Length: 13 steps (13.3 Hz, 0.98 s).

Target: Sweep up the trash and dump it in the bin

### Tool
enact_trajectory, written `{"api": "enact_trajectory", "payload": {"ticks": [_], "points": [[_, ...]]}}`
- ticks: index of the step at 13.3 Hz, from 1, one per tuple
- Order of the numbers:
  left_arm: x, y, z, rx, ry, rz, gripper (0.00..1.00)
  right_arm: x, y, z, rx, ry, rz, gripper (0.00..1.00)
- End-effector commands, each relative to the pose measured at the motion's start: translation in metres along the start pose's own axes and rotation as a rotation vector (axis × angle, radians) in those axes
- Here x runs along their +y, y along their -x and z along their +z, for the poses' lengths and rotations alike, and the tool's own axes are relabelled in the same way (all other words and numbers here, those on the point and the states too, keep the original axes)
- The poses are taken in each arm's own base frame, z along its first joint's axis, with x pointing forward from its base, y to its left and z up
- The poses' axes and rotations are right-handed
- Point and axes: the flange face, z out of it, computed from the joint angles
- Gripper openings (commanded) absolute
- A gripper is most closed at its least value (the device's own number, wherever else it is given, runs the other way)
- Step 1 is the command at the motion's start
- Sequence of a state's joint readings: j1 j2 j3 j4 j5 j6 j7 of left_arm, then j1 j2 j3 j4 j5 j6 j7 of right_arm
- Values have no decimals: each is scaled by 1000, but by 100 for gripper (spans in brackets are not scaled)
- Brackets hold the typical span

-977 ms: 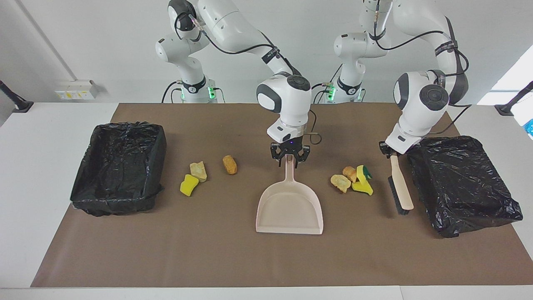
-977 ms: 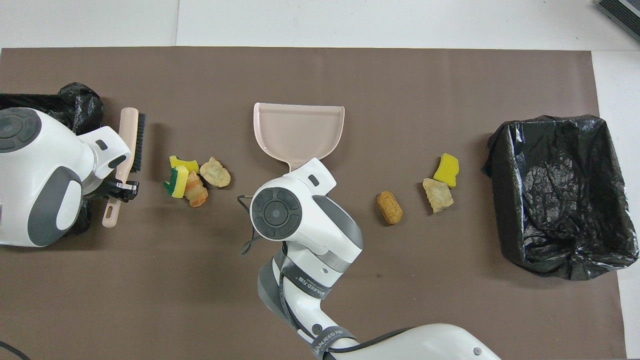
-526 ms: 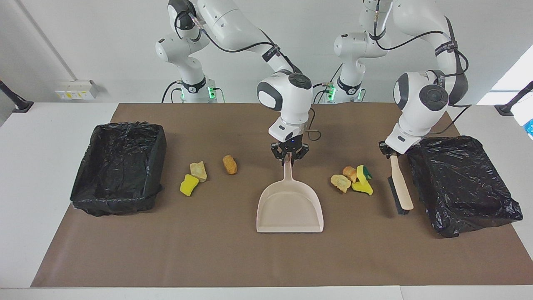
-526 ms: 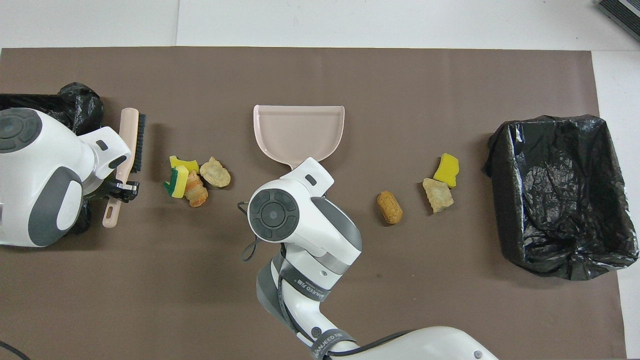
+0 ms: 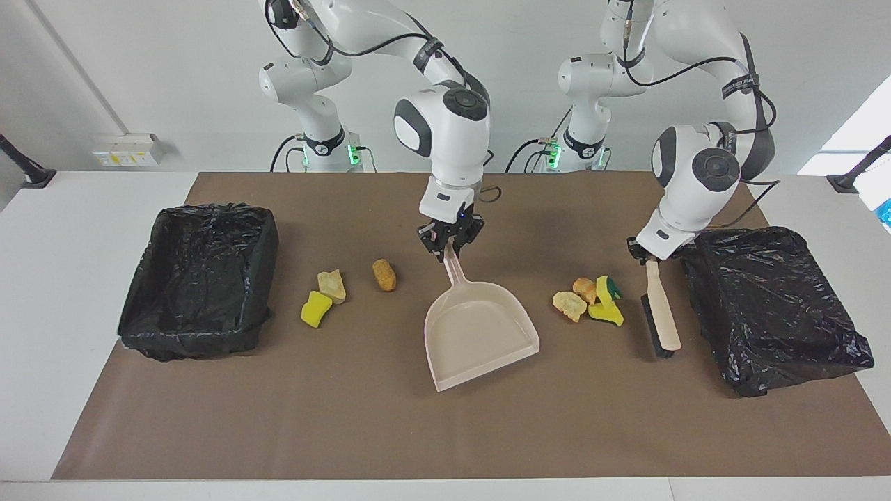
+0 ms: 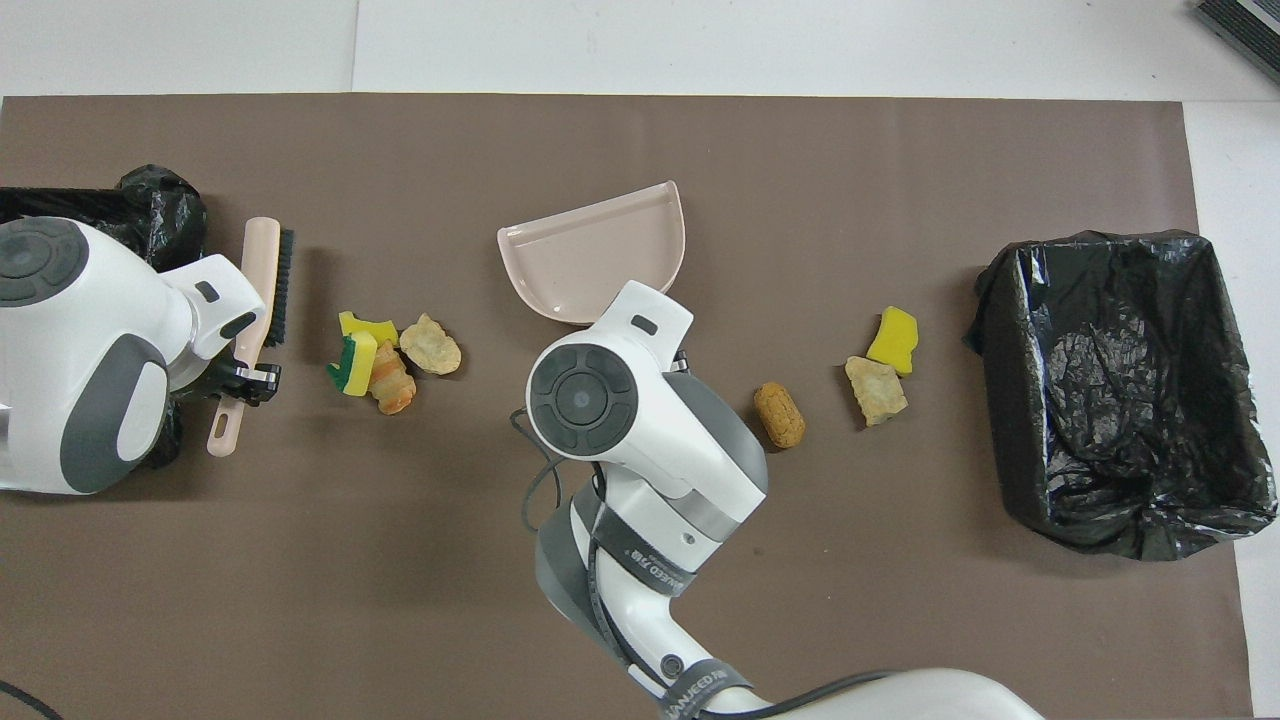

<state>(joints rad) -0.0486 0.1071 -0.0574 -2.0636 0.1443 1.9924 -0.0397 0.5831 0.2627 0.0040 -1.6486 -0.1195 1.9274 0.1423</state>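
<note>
A: Right end effector is clamped on the handle of the pink dustpan, mid-tabletop. Changed: a second ago the pan sat flat and square. Now the handle has swung toward the right arm's end, and the pan is turned so its open lip points to about 5 o'clock in the facing view. Looks partly lifted, can't confirm.

B: Left end effector?

A: Closed on the handle of the brush, same as before. Brush hangs bristles down beside the black-lined bin at the left arm's end, tilted slightly more upright than a second ago.

B: Trash?

A: Unmoved, all on the tabletop. One cluster of yellow sponge and tan lumps sits between pan and brush. Toward the right arm's end: an orange-brown lump, a beige chunk and a yellow sponge, near the second lined bin.

B: Meaning for the task?

A: My guess is both tools are now in hand and the pan is being positioned. Nothing swept, nothing dumped. In the overhead view the pan lip faces roughly 11 o'clock, toward no pile yet, so it likely needs more turning before the brush can push the cluster in.
</note>
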Motion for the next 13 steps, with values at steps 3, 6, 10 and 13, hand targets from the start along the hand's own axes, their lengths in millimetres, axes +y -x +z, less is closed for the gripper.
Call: {"api": "enact_trajectory", "payload": {"ticks": [3,6,10,13], "points": [[31,47,28,32,-20,-99,0,68,26,11,-141,-52,-441,0],[46,64,37,28,-15,-154,0,122,29,40,-60,-81,-755,0],[86,70,34,22,66,-200,0,131,39,53,-21,-97,-1028,0],[125,75,28,18,117,-164,0,119,36,66,-10,-91,-1048,0]]}}
